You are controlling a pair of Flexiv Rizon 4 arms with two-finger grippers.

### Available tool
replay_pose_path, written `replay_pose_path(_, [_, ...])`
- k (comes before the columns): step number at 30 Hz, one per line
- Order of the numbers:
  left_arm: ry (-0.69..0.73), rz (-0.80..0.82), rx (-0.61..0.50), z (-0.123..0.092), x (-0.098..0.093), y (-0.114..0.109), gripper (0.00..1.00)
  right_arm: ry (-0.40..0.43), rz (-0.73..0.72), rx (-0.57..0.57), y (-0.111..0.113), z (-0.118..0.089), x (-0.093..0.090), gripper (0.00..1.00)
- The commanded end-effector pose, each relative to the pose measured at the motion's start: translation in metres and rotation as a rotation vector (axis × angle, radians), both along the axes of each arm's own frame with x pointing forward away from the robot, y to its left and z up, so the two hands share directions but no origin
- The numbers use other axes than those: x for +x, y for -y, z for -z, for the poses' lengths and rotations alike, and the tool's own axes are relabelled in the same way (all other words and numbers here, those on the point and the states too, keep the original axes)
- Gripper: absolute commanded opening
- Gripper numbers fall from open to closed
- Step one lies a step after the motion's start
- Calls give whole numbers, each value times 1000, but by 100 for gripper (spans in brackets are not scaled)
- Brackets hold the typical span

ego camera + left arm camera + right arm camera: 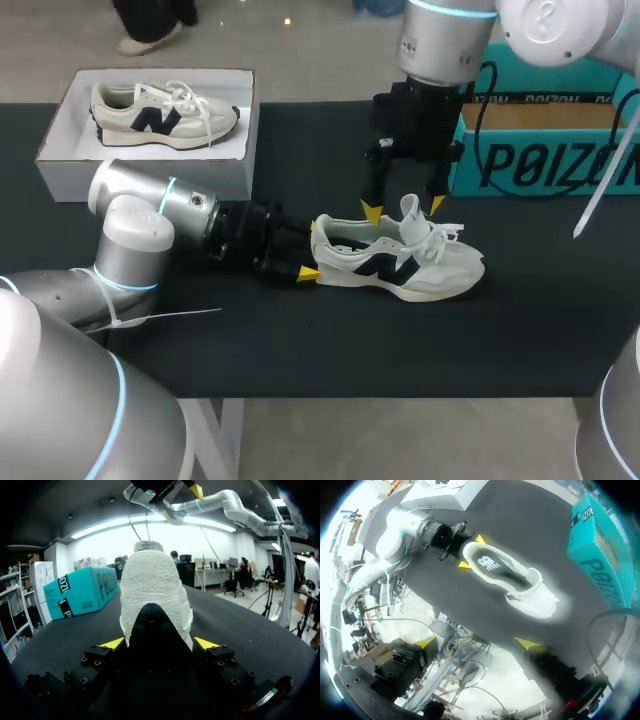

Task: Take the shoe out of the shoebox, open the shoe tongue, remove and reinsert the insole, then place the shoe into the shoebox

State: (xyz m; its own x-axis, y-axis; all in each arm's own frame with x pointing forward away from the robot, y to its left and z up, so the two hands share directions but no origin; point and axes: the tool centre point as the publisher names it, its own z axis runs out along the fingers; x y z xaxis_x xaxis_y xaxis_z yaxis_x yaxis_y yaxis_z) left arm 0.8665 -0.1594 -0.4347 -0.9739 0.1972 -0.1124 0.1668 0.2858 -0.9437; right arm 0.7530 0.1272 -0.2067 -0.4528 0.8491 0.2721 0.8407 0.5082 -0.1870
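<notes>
Shoe [400,262]: lies upright on its sole on the dark surface [300,340], out of the white shoebox [60,175], toe toward the teal box [540,160]. Tongue stands up.

Left claw [159,644]: fairly wide open, both fingers pressed against the heel, one on each side.

Right claw [404,209]: hangs above the shoe's opening, fingers spread, holding nothing.

A second shoe [165,115] lies in the shoebox.

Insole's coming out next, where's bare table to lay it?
Free: the near strip of table in front of the shoe, and the far patch between the white box and the right pincer. Crowded: around the shoe, with the left pincer at its heel, the right pincer above its opening, the teal box behind.
</notes>
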Motion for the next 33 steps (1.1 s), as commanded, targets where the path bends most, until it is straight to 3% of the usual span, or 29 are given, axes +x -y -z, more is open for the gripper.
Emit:
replay_pose_path(1, [1, 1, -1, 4, 1, 1, 0, -83, -93, -22, -4, 2, 9, 100])
replay_pose_path(4, [1, 1, -1, 4, 1, 1, 0, -75, -116, -54, -5, 2, 8, 100])
replay_pose_path(10, [1, 1, -1, 4, 1, 1, 0, 51, -226, -113, -9, 1, 3, 100])
replay_pose_path(17, [1, 1, -1, 4, 1, 1, 0, 176, -414, -38, -13, 7, -2, 100])
replay_pose_path(20, [1, 1, -1, 4, 1, 1, 0, 150, -464, 30, -12, 12, 1, 100])
replay_pose_path(33, [1, 1, -1, 4, 1, 1, 0, 150, -464, 30, -12, 12, 1, 100])
